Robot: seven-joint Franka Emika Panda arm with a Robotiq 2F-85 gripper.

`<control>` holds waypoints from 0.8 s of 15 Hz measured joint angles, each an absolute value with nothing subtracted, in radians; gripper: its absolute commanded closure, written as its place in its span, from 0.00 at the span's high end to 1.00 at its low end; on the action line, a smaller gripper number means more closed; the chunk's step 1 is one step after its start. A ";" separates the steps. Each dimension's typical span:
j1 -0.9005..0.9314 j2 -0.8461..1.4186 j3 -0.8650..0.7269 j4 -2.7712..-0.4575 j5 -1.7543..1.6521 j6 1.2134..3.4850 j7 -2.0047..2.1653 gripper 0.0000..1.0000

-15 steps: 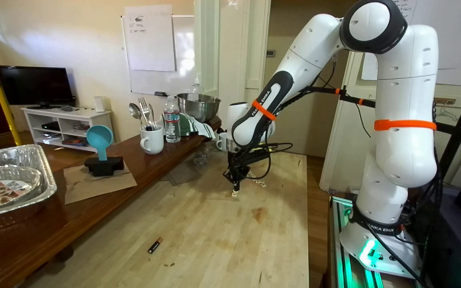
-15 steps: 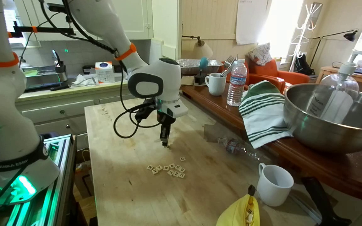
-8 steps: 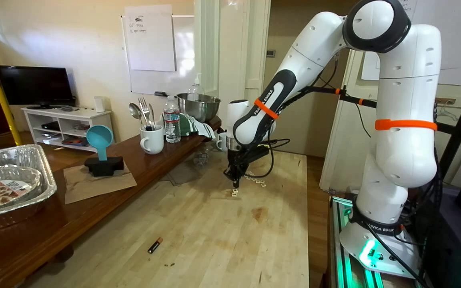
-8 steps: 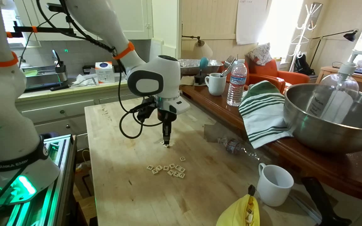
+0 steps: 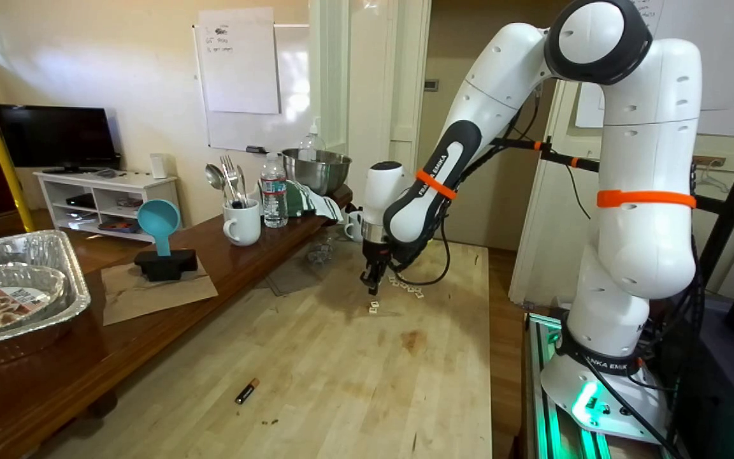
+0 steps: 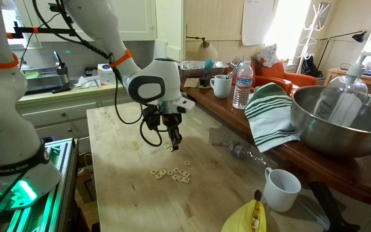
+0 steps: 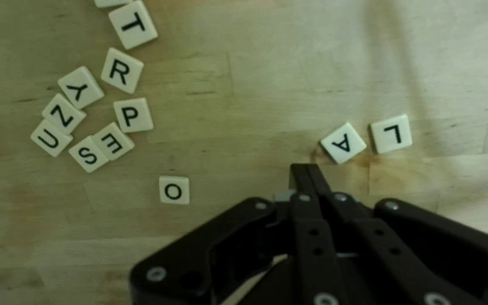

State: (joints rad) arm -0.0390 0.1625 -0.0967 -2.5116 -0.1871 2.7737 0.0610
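Gripper, squeezed fully together, hovers over the table near the A tile; the L tile lies just beside that, the O tile well apart.

Home kitchen/living space: off-white panelled drawers; green-striped white cloth towel over edge of brown wooden counter; orange upholstered armchair; flat black TV.

Letter tile, ahead of jaws: cut off by wrist view's top edge, letter unseen. Yellow pouch, well apart from jaws: lower end cut off in exterior view, contents partly hidden. Foil tray, far from jaws: one end cut off.
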 measured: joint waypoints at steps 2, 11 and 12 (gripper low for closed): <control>-0.040 0.163 -0.094 -2.525 -0.183 2.801 0.015 0.00; -0.045 0.168 -0.082 -2.542 -0.174 2.808 -0.088 0.00; -0.046 0.170 -0.079 -2.542 -0.171 2.810 -0.096 0.00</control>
State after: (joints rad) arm -0.0464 0.1698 -0.0789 -2.5419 -0.1708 2.8100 -0.0956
